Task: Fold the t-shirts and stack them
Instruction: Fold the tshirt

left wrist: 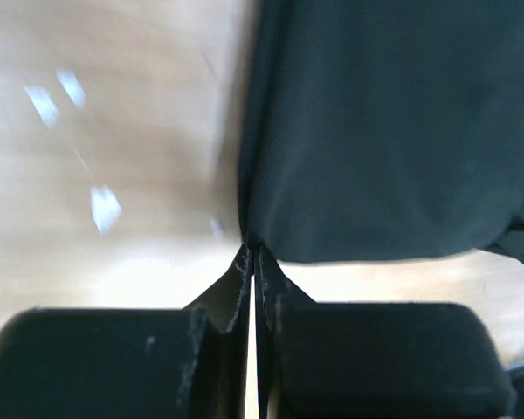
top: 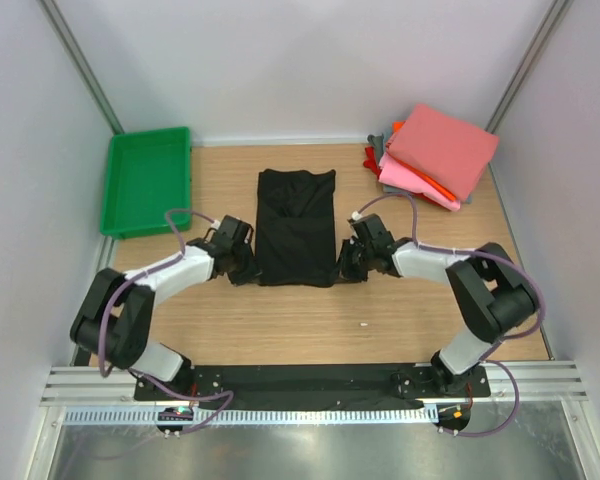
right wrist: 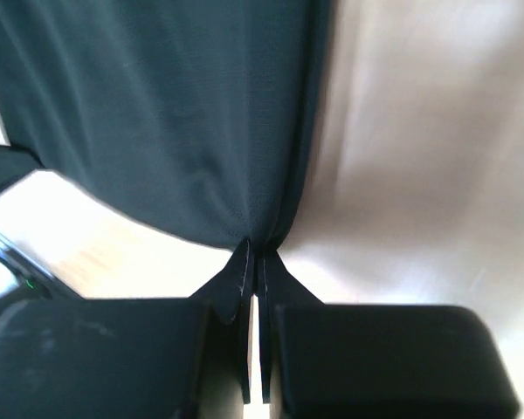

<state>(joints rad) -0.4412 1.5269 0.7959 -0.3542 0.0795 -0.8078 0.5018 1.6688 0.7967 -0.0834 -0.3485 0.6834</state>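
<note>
The black t-shirt (top: 296,225) lies as a long folded strip in the middle of the table. My left gripper (top: 248,268) is shut on its near left corner; in the left wrist view the fingertips (left wrist: 253,257) pinch the cloth (left wrist: 384,131). My right gripper (top: 346,268) is shut on the near right corner; in the right wrist view its tips (right wrist: 254,253) pinch the cloth (right wrist: 157,113). A stack of folded shirts (top: 435,155), salmon-pink on top with pink, red, orange and grey beneath, sits at the far right.
A green plastic tray (top: 146,180) stands at the far left of the table. White walls close in the sides and back. A small white speck (top: 364,323) lies on the wood near the front.
</note>
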